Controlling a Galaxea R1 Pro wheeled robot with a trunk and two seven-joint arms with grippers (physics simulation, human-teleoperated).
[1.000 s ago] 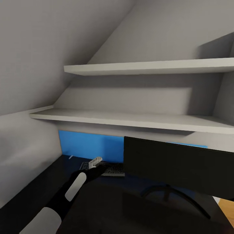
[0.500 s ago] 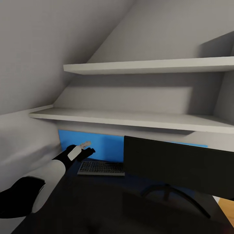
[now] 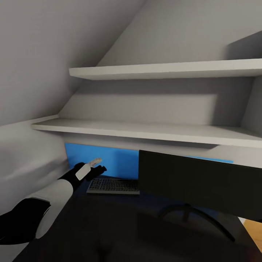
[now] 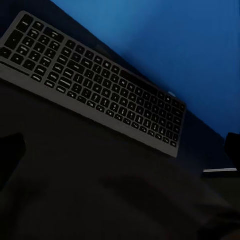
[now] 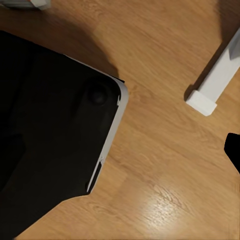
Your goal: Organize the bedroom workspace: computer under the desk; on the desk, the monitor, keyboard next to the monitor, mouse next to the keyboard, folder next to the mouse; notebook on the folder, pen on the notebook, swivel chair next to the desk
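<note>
1. One risk standing out at lower left of the head view: left gripper (image 3: 96, 163) hovering above the left end of the keyboard (image 3: 113, 185), holding nothing; fingers wide open.
2. Risking a nudge pushing the keyboard toward the blue panel (image 3: 109, 162) behind, if lowering straight down from here.
3. Lying flat on the dark desk (image 3: 109, 225), keyboard sitting just left of the monitor (image 3: 200, 182), near the desk's back edge; in the left wrist view, keyboard (image 4: 95, 85) running diagonally with bare dark desk beside it.
4. Offering open room mostly on the near desk surface, centre of frame; tight at far left against the wall, and capped above by the lower shelf (image 3: 145, 131).
5. Crowding the right half: monitor and its curved stand, liable to being clipped by a sweep rightward.
6. Pointing at wood floor (image 5: 170, 150) in the right wrist view; right gripper's finger state impossible to tell.
</note>
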